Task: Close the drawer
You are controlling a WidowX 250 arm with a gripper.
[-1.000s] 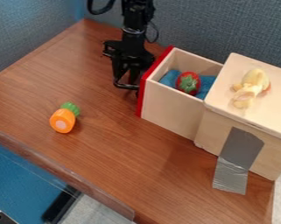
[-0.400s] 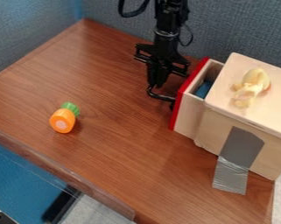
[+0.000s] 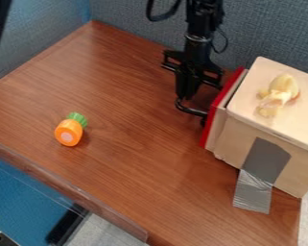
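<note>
The black gripper [image 3: 186,93] hangs at the left side of the wooden box [image 3: 236,144], close against the black curved handle of the drawer. The red drawer front [image 3: 210,120] stands a short way out from the box, leaving a narrow strip of pale drawer side and a thin dark gap at the top. The inside of the drawer is hidden by the box.
On the box top lies a pale yellow toy [image 3: 283,91]. Grey tape [image 3: 262,163] runs from the box's side to the brown table [image 3: 130,168]. An orange toy carrot [image 3: 69,132] with a green top lies at the left.
The gripper has moved right, and the drawer has slid right into the box with it. The strawberry and blue cloth seen inside earlier are now out of sight.
</note>
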